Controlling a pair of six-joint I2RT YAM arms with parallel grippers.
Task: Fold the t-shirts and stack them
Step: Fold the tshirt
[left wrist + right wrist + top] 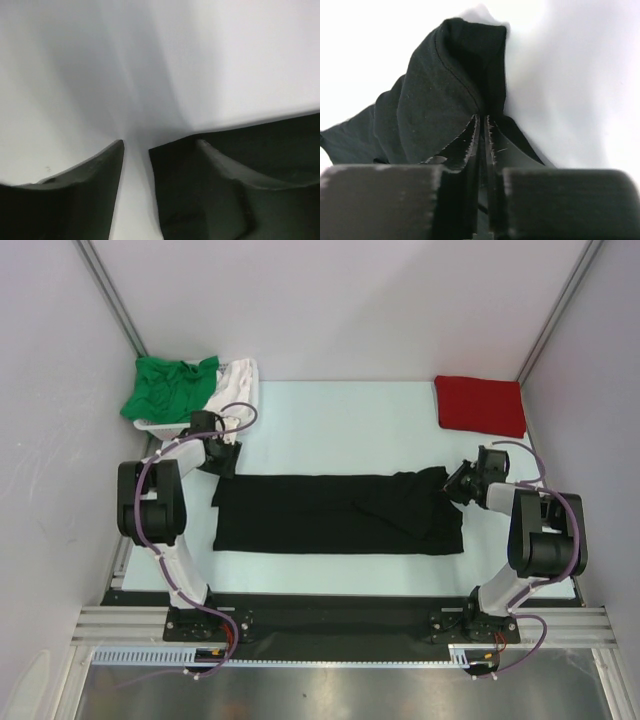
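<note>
The black t-shirt [320, 515] lies as a long folded band across the middle of the table. My left gripper [222, 464] sits at its far left corner, open; in the left wrist view [160, 144] the cloth's corner [280, 150] lies under the right finger [225, 167], nothing gripped. My right gripper [455, 483] is at the far right corner, shut on a bunched fold of the black t-shirt [440, 85], pinched between the fingers [472, 137]. The red t-shirt [480, 405] lies folded at the back right. The green t-shirt [168, 386] and white t-shirt [236, 378] are heaped at the back left.
A white plastic basket [150, 425] under the green and white shirts stands at the back left, just behind my left gripper. Enclosure walls rise on the left, right and back. The light mat [340, 425] shows bare between the black and red shirts.
</note>
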